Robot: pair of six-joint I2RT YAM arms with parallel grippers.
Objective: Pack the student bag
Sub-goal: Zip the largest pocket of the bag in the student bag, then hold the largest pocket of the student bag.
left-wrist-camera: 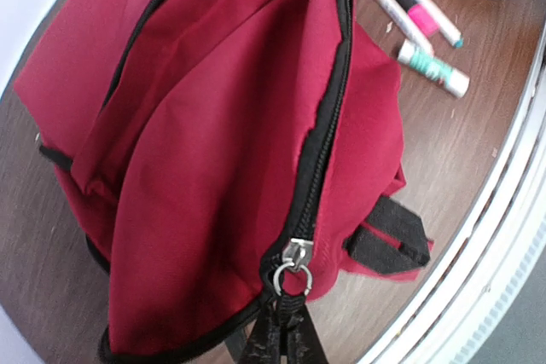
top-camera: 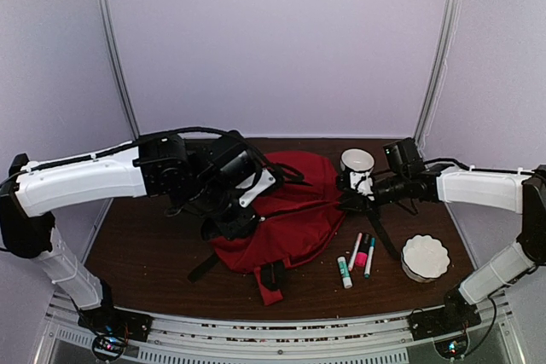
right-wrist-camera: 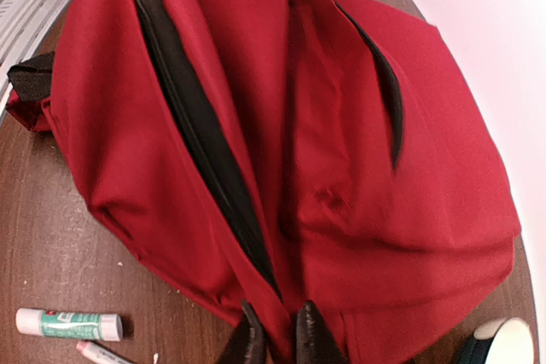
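The student bag [top-camera: 290, 202] is a large red backpack lying flat in the middle of the table, its long black zip [left-wrist-camera: 328, 125] running along the top. My left gripper [left-wrist-camera: 286, 343] is at the bag's near-left end [top-camera: 229, 226], shut on the black pull strap that hangs from the metal zip slider [left-wrist-camera: 297, 255]. My right gripper [right-wrist-camera: 279, 343] is at the bag's right edge [top-camera: 345, 183], with a fold of the bag's red fabric [right-wrist-camera: 299, 125] pinched between its narrow jaws. The long black zip is closed between my grippers.
Three markers [top-camera: 363, 251] and a green-and-white glue stick [top-camera: 344, 272] lie to the right of the bag. A white fluted bowl [top-camera: 425, 257] stands at the front right, and a white round cup [top-camera: 357, 160] behind the right gripper. A black strap [left-wrist-camera: 388, 236] sticks out near the table's front edge.
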